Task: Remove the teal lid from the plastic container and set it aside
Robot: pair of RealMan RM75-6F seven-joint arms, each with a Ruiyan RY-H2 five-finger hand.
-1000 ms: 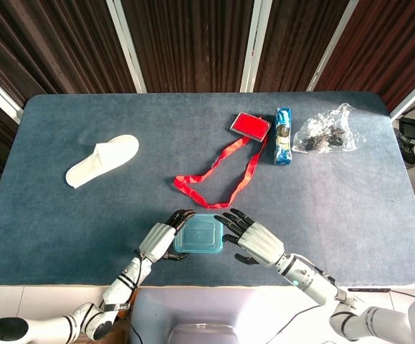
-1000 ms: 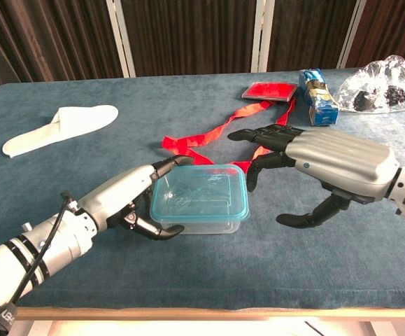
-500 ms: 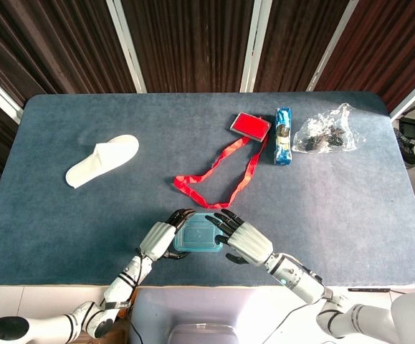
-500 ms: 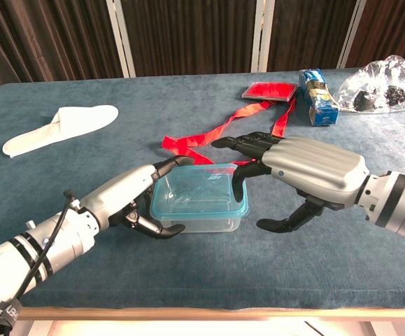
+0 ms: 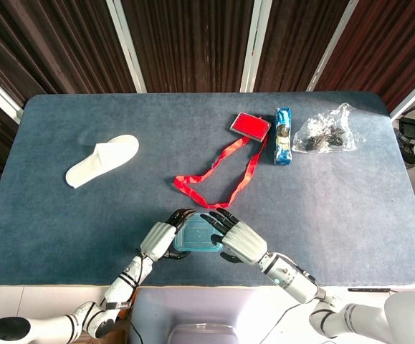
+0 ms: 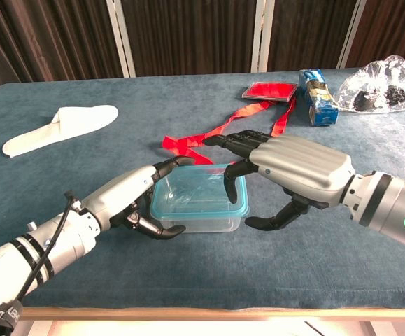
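Two hands at one container [image 6: 201,201], lid [image 6: 199,191] on.
Left hand [image 6: 133,198] grips the box steady; right hand [image 6: 286,171] spread above lid, holding nothing.

Head view: looks almost straight down from above the robot, far enough back to take in the whole table [image 5: 64,236], with the curtained wall along the top edge.
Chest view: sits low at the near table edge, looks down at a slant across the tabletop toward the curtains, close to the plastic container [image 6: 201,199].
Shared: both show the container, left hand [image 6: 129,199], right hand [image 6: 293,170], red ribbon [image 5: 218,172] and white slipper [image 5: 101,160].
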